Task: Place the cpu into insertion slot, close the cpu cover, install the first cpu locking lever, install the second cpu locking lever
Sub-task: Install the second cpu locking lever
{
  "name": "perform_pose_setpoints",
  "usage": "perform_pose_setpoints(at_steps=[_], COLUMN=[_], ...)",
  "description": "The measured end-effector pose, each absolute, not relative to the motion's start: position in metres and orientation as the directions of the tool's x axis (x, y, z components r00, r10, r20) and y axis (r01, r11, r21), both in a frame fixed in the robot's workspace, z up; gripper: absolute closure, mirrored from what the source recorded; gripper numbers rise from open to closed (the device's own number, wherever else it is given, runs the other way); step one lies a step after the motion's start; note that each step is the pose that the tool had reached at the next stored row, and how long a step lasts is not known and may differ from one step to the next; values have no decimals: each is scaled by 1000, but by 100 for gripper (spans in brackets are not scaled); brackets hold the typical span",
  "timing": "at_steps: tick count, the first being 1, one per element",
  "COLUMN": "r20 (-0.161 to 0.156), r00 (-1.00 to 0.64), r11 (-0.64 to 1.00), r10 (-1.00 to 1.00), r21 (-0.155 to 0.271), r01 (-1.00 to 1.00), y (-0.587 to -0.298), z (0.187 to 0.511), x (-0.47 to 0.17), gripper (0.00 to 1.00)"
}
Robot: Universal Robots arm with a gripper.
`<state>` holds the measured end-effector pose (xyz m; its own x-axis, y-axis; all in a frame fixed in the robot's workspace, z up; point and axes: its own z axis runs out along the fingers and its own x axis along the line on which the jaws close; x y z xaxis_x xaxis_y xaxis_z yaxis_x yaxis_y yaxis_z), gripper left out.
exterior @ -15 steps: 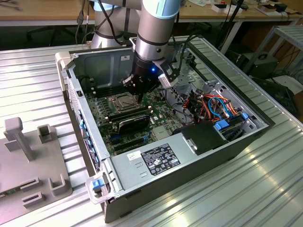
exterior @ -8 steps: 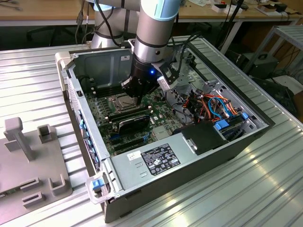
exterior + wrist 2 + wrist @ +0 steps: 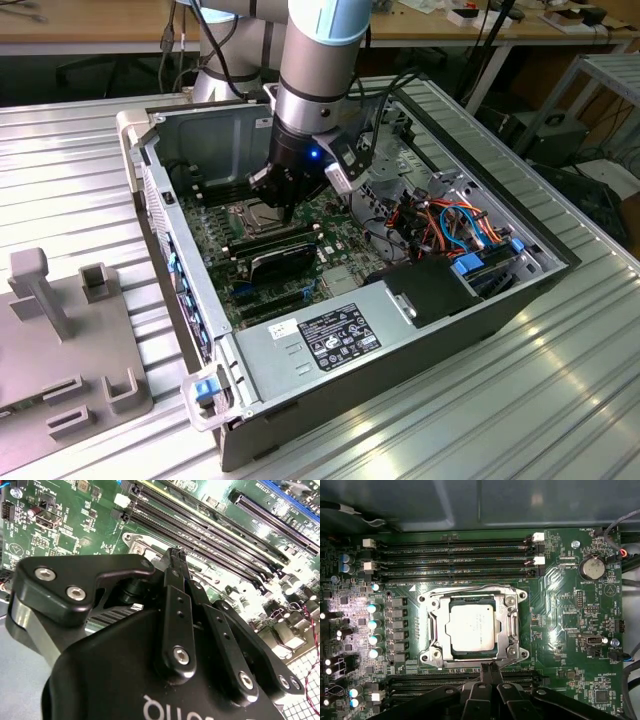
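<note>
The cpu (image 3: 471, 628), a silvery square chip, lies flat in the insertion slot (image 3: 425, 599) on the green board. The cpu cover (image 3: 507, 625), a metal frame, lies down around the chip's edges. A thin wire lever (image 3: 470, 588) runs along the socket's side by the memory slots. My gripper (image 3: 489, 667) is shut, its black fingertips pressed together with nothing seen between them. The tips rest at the socket's opposite edge, touching or just above the metal rim. In the second wrist view the joined fingertips (image 3: 174, 555) point at the socket's corner (image 3: 133, 537). In the exterior view the gripper (image 3: 284, 207) hangs inside the open computer case beside the socket (image 3: 246, 213).
Long black memory slots (image 3: 455, 555) flank the socket on two sides. A coin battery (image 3: 593, 568) sits on the board nearby. A power supply (image 3: 335, 335), bundled cables (image 3: 450, 225) and the case walls (image 3: 160, 210) surround the board. A grey fixture (image 3: 60, 340) stands on the table at the exterior view's left.
</note>
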<state>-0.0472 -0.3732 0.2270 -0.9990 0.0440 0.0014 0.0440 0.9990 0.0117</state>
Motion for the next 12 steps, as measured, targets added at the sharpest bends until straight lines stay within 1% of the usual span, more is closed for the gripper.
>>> perform_pose_setpoints(at_steps=[7, 12], r20=[2, 2], r00=[-999, -999], r11=[999, 999], r10=[44, 43], r21=[12, 12], r01=[44, 43], y=[-379, -379], z=[229, 229], x=[-48, -69], gripper=[89, 89])
